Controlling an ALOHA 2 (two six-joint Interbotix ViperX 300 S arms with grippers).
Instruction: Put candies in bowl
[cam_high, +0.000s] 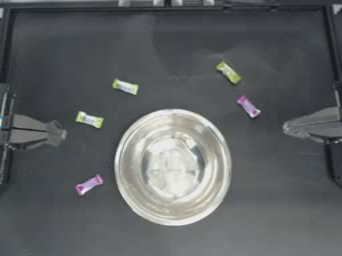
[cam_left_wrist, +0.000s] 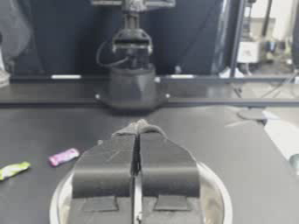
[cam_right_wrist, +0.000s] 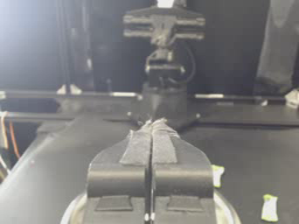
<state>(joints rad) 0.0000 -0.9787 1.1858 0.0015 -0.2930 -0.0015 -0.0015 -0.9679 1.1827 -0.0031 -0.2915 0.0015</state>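
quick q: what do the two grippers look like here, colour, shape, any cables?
Both match: the left gripper and right gripper are dark grey wedges tapering to a point. In the wrist views each shows two flat, blocky jaws with lighter pads near the tips. Across the table, a thin dark cable loops beside each opposite arm's wrist.

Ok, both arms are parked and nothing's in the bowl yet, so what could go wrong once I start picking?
The candies are small and flat on the table; a pinch may slide one such as the yellow-green candy away. The pink candy, nearest the right gripper, lies angled, so the jaws may need turning. The left gripper and right gripper are shut: open them first. The bowl could shift if bumped.
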